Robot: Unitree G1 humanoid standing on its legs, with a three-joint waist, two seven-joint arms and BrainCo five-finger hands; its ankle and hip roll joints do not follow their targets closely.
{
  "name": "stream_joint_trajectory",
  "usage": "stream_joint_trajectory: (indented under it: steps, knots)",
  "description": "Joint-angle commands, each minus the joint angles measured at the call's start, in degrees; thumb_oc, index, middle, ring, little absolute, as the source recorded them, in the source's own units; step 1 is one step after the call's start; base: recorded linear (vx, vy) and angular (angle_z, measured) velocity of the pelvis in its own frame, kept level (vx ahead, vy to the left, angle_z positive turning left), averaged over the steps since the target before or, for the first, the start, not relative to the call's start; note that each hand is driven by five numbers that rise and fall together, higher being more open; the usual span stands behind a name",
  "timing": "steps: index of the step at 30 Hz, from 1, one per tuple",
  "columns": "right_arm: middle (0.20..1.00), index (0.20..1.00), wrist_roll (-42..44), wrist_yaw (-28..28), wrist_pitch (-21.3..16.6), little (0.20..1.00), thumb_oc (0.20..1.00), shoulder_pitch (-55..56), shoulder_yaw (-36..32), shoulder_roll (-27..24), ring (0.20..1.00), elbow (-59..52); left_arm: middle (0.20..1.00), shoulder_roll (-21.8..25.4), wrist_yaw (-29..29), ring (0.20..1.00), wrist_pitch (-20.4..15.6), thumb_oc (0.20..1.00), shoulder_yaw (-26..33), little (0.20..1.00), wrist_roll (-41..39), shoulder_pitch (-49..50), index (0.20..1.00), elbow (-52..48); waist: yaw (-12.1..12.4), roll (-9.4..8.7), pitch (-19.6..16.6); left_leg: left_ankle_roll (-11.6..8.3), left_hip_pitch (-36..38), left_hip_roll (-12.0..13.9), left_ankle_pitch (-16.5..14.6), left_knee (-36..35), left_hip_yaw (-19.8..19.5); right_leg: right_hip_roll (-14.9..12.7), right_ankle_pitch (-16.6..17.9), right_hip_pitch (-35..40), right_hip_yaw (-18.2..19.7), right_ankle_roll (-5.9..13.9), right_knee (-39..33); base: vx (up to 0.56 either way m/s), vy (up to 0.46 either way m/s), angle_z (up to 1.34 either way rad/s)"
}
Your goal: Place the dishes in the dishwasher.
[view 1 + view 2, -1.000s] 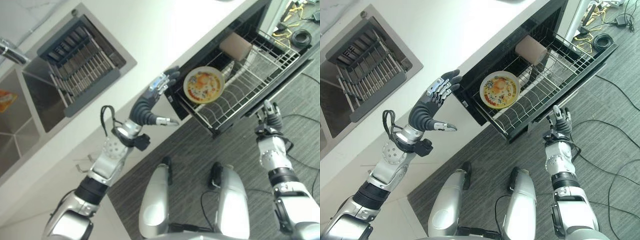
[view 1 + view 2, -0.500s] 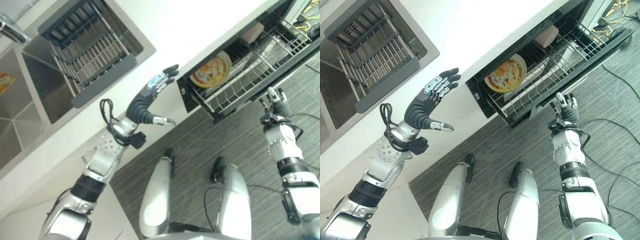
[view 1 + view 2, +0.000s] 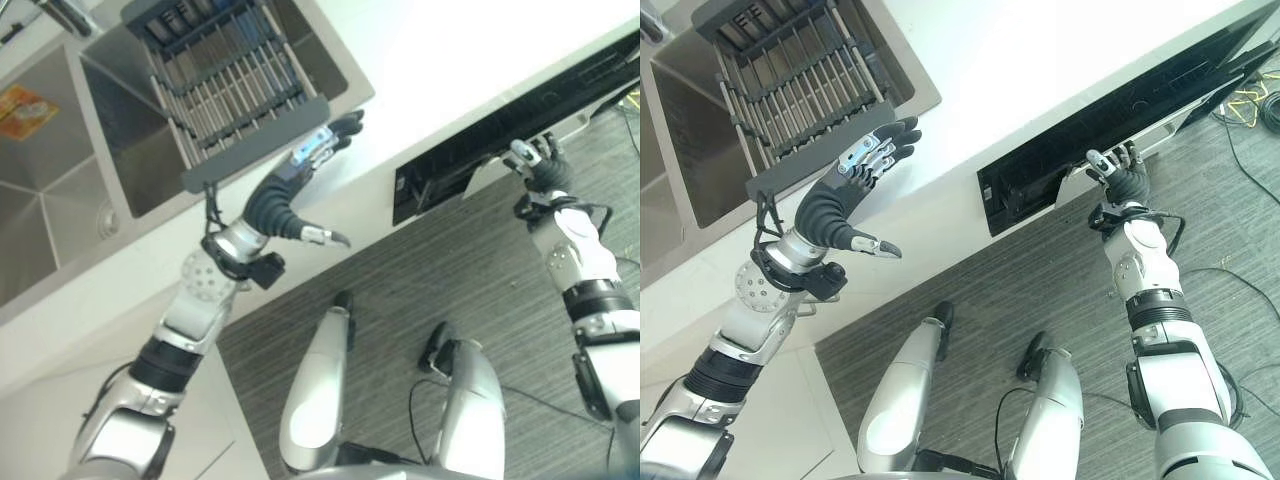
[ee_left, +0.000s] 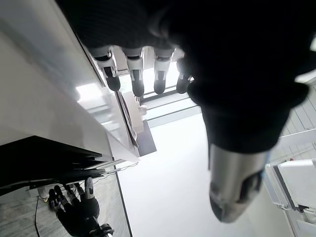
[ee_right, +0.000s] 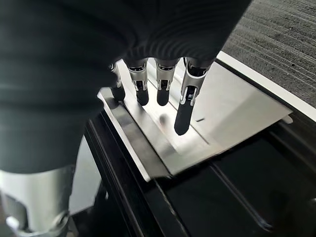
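Now the black dishwasher drawer (image 3: 1110, 115) under the white counter (image 3: 1040, 60) shows as a narrow dark slot, its long axis running along the counter's edge. The right hand (image 3: 1118, 172) rests straight fingers (image 5: 181, 111) on the drawer's silver front panel (image 5: 217, 118) (nothing gripped). The left hand (image 3: 845, 195) hangs spread and empty by the dark slatted drying rack (image 3: 805, 80) across the steel sink (image 3: 110, 170). Grey striped floor (image 3: 1040, 270) lies open below.

Kitchen. A steel sink (image 3: 90, 150) holding a grey drying rack (image 3: 235, 85) is set into the white surface (image 3: 1040, 60) beside the left robot hand (image 3: 290, 185); a built-in dishwasher (image 3: 1110, 120) sits at the right robot hand (image 3: 1120, 175); grey plank floor (image 3: 400, 290).
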Motion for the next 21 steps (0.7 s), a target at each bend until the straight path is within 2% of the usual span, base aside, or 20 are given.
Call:
stream_joint_trajectory:
  steps: [1,2,11,17,21]
  knots:
    - [1.0,1.0,-1.9,5.0,-4.6,1.0,1.0,-15.2,4.2,1.4,1.0,-3.9,1.0,2.9,0.2,1.0,-3.5,1.0,1.9,1.0,1.2,-0.7,1.0,-2.9,2.2,-1.75,-1.5,5.83,4.2,-4.4,3.3,-10.1,4.0,2.4,-5.2,4.0,-1.1,0.02,5.6,0.06,0.071,0.23]
    - [1.0,1.0,-0.2,5.6,-4.4,1.0,1.0,-18.0,5.4,0.7,1.0,-1.6,1.0,4.2,0.4,1.0,-3.8,1.0,1.4,1.0,0.7,-1.1,1.0,-2.8,3.1,-1.58,-1.5,5.89,4.4,-4.6,3.5,-10.5,3.8,2.1,-5.1,4.6,-1.8,0.08,5.3,0.05,0.075,0.18]
    - [1.0,1.0,1.7,6.9,-4.4,1.0,1.0,-26.5,8.9,-0.5,1.0,4.5,1.0,8.1,-0.7,1.0,-4.6,1.0,0.6,1.0,-2.9,-1.3,1.0,-3.9,5.6,-1.23,-1.5,6.11,4.8,-4.8,3.9,-11.3,3.4,1.0,-4.4,6.1,-3.6,0.66,4.3,0.04,0.047,0.11]
    - [1.0,1.0,5.2,6.9,-5.0,1.0,1.0,-27.2,9.0,-1.1,1.0,6.3,1.0,10.2,-0.8,1.0,-5.2,1.0,1.0,1.0,-3.9,-0.6,1.0,-4.1,6.3,-1.98,-1.5,6.21,5.5,-4.3,4.0,-12.0,3.6,1.0,-3.7,7.6,-4.1,1.31,2.7,0.02,-0.012,0.04]
    - [1.0,1.0,5.5,6.5,-3.4,1.0,1.0,-24.7,7.7,-0.5,1.0,7.3,1.0,11.1,-0.3,1.0,-5.7,1.0,1.5,1.0,-3.3,-0.7,1.0,-4.0,6.2,-2.22,-1.5,6.38,6.0,-4.1,4.1,-12.5,3.7,1.4,-3.6,8.4,-4.0,1.36,1.9,-0.04,-0.07,0.02]
